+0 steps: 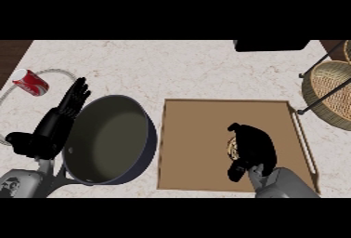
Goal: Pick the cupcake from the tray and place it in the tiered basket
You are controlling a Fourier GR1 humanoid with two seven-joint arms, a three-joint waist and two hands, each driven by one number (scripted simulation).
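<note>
On the pale marbled surface (198, 69) a brown tray (198, 139) holds the cupcake (231, 145), the right hand (254, 146) curling its fingers round it. Left hand (51, 130) rests fingers straight beside a dark pan (109, 139). Basket (329, 90) sits far right, can (29, 82) far left.

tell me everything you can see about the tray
The tray is a flat, rectangular board that looks like brown wood, with a thin raised rim and a pale bar-like handle along its right edge. It lies flat on the marble-look counter, right of the dark pan and left of the tiered basket. The right hand is over its right half, curled round a pale item, presumably the cupcake, which it mostly hides. The rest of the tray surface is bare.
</note>
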